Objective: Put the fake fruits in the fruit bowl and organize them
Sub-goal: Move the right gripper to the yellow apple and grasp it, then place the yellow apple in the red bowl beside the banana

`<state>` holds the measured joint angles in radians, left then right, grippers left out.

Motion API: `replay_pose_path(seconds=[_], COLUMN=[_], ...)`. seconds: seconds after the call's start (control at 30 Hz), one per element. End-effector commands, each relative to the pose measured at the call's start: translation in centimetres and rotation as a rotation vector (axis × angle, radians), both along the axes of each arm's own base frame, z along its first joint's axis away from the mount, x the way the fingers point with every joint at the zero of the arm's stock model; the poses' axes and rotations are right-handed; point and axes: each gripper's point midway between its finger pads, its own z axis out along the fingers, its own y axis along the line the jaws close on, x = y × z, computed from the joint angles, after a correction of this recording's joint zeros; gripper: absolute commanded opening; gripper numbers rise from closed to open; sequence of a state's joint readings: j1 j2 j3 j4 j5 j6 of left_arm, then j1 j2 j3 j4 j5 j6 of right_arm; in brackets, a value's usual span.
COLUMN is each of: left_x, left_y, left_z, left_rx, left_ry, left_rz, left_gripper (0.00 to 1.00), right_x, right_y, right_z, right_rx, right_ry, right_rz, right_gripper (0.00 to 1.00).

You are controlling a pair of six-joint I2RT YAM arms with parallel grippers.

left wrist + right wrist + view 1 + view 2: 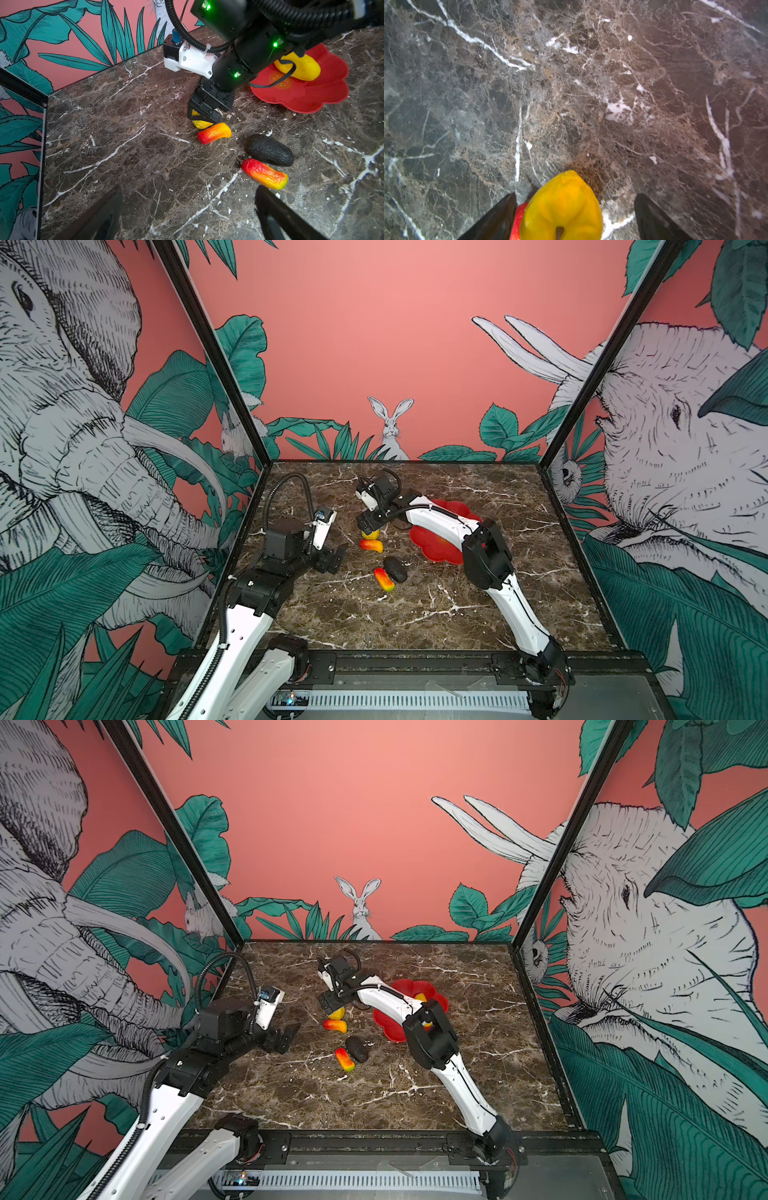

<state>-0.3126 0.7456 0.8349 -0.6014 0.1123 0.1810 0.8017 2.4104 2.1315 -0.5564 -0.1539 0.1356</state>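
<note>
Well, the right claw hangs spread around the bumpy yellow fruit, which sits on the surface near the fruit bowl, with a gap at one finger. Inside the bowl lies the long yellow fruit. Outside it, a red-orange fruit sits just beside the bumpy one, and a second red-orange fruit touches the dark oval fruit. The left claw is spread, farther from the bowl.
</note>
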Motion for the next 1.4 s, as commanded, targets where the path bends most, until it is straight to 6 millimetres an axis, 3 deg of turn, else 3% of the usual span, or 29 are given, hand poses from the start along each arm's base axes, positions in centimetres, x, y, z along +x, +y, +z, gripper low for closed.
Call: replay_pose_path(seconds=[0.0,0.17,0.37,0.53,0.73,0.87,1.03,1.2,1.37], left_x=[-0.2,-0.2,-0.2,-0.2,-0.2,-0.3,-0.3,-0.2,-0.2], left_y=[0.3,0.4,0.4,0.4,0.4,0.4,0.4,0.3,0.3], left_z=[-0.5,-0.6,-0.6,-0.7,-0.7,-0.6,-0.6,-0.7,-0.7], left_rx=[0.020,0.023,0.024,0.026,0.026,0.024,0.020,0.019,0.020], left_ry=[0.007,0.006,0.006,0.007,0.009,0.008,0.006,0.011,0.011], left_rz=[0.000,0.002,0.003,0.006,0.006,0.006,0.003,0.001,0.001], left_gripper=[1.00,1.00,1.00,1.00,1.00,1.00,1.00,1.00,1.00], right_x=[0.1,-0.3,-0.5,-0.6,-0.6,-0.1,1.1,2.3,3.2], right_y=[0.6,0.7,0.7,0.4,-1.0,-4.3,-10.6,-16.8,-20.0], right_z=[-0.9,-1.7,-0.6,2.7,8.6,11.2,11.5,9.4,5.5], right_rx=[0.021,0.023,0.033,0.035,0.055,0.056,0.038,-0.057,-0.132], right_ry=[0.028,0.056,0.048,-0.001,-0.104,-0.167,-0.190,-0.205,-0.163], right_rz=[-0.012,-0.015,0.004,0.040,0.056,0.003,-0.126,-0.246,-0.301], right_gripper=[0.84,0.79,0.58,0.43,0.42,0.41,0.41,0.40,0.40])
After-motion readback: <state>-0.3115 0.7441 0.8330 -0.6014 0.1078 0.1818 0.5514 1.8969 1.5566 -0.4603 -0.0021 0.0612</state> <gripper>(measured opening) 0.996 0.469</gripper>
